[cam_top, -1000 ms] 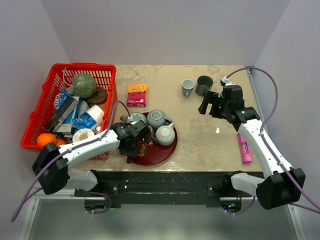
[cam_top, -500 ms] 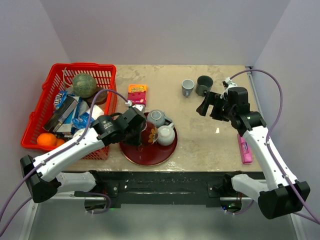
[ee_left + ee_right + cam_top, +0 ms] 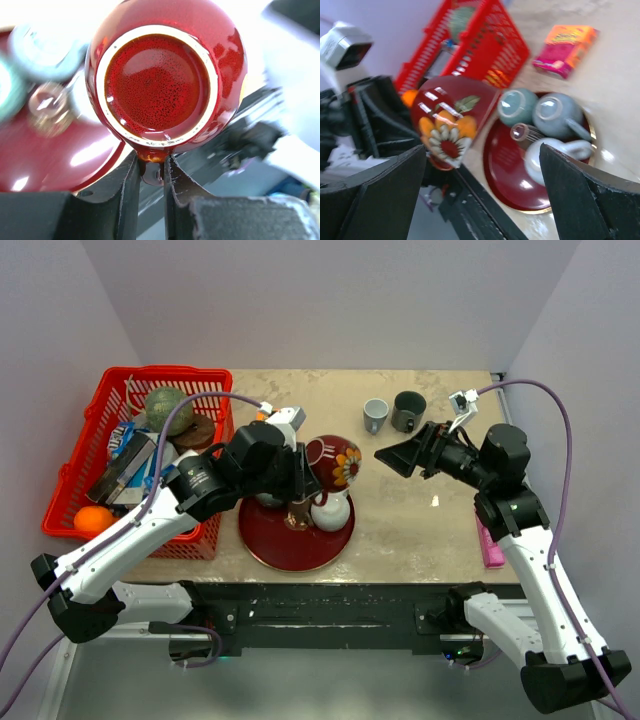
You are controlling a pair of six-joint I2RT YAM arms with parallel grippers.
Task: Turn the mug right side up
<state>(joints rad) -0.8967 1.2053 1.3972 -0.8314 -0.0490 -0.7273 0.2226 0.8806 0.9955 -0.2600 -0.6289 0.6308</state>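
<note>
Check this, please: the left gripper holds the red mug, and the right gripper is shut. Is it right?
Not quite. The right gripper is open, not shut: the right wrist view shows its fingers wide apart, gripping nothing. The rest stands: the left gripper holds the red mug.

- The left arm (image 3: 130, 535) reaches from its base forward and inward toward the middle of the table.
- The left end effector (image 3: 152, 167) is pinched tight on the handle of the mug (image 3: 157, 85).
- The right arm (image 3: 525, 530) extends forward, bent at the elbow, its wrist turned toward the left arm.
- The right end effector (image 3: 392, 457) has its fingers spread wide and holds nothing.
</note>
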